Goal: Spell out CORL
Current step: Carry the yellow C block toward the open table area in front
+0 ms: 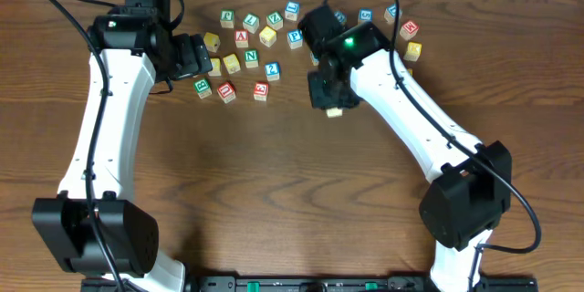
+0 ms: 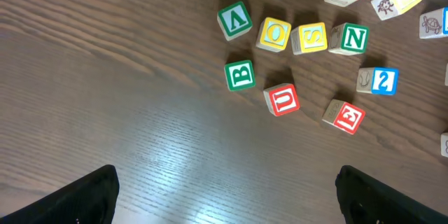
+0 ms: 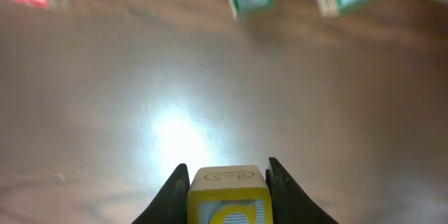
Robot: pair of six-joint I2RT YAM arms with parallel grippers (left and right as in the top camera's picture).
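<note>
Yellow wooden block is sitting clamped by its flat sides between my right fingers, over the table beside the loose blocks; I am judging it light, stiff, slick-faced; my left fingers are hanging wide, empty.

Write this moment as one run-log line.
right hand: shut on yellow block | left hand: open, empty, near green B block | CORL: no letters placed
</note>
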